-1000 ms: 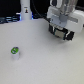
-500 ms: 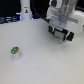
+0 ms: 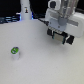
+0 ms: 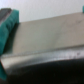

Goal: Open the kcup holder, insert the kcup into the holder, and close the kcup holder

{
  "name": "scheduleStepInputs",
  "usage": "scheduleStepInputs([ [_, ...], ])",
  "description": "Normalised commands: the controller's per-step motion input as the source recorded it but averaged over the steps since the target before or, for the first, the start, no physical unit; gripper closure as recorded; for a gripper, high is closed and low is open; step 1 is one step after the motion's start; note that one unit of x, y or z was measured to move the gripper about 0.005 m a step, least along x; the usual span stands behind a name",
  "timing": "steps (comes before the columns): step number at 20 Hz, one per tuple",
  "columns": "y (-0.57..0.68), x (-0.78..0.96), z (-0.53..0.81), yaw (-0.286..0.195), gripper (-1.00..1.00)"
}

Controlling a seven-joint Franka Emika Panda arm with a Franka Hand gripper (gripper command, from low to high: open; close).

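The kcup (image 3: pixel 15 51), a small white pod with a green top, stands alone on the white table at the exterior view's left. At the exterior view's upper right, my gripper (image 3: pixel 60 40) shows its black boxy fingers; the kcup holder (image 3: pixel 55 34) can't be made out. The wrist view is blurred and very close: a teal finger pad (image 4: pixel 7 24) sits at one edge of a flat grey surface (image 4: pixel 47 32), with a darker rounded edge beyond it. How the jaws stand does not show. The kcup is far from the gripper.
A tall white bottle-shaped object (image 3: pixel 25 10) with a dark mark stands at the table's far edge, toward the exterior view's left. Dark clutter lines the background behind the table (image 3: pixel 40 65).
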Motion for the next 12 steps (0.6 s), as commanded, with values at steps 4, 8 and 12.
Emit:
scheduleStepInputs([
  [4,-0.34,0.92,0.25,-0.049,1.0],
  [8,-0.26,0.71,0.18,-0.028,1.0],
  [12,-0.11,0.2,0.04,-0.004,-1.0],
])
